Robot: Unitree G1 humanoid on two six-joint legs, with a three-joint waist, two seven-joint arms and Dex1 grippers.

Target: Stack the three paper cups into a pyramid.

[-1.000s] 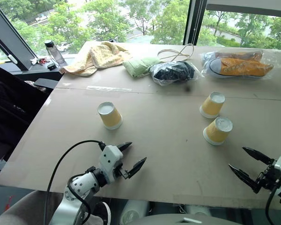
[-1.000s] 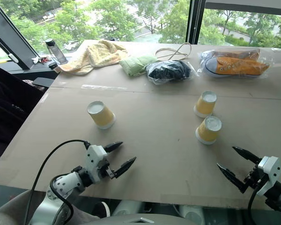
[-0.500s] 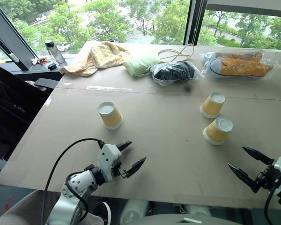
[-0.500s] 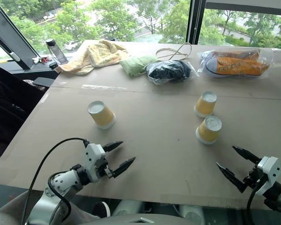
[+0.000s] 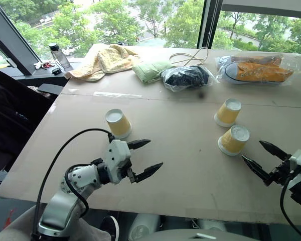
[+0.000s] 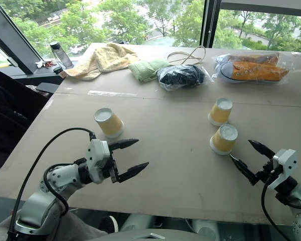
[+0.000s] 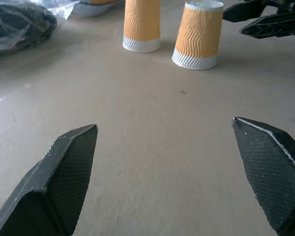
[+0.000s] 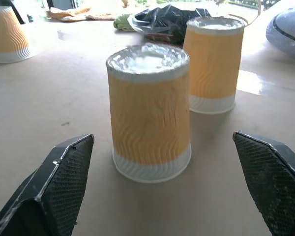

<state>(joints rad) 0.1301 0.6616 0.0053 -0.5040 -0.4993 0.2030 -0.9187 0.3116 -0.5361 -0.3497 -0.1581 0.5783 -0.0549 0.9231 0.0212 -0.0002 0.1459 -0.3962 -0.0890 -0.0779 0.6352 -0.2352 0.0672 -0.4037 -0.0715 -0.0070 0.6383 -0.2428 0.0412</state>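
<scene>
I'm seeing both grippers, left gripper (image 5: 144,157) and right gripper (image 5: 259,158), gaping wide and empty; three upside-down yellow-orange paper cups (image 5: 233,139) are sitting unstacked on the desk (image 5: 180,150)

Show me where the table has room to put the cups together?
The widest bare patch is mid-table, between the left cup and the two right cups. The near strip between the left gripper and right gripper is bare too. The far edge is crowded: towel, black bag, bagged sneakers.
</scene>
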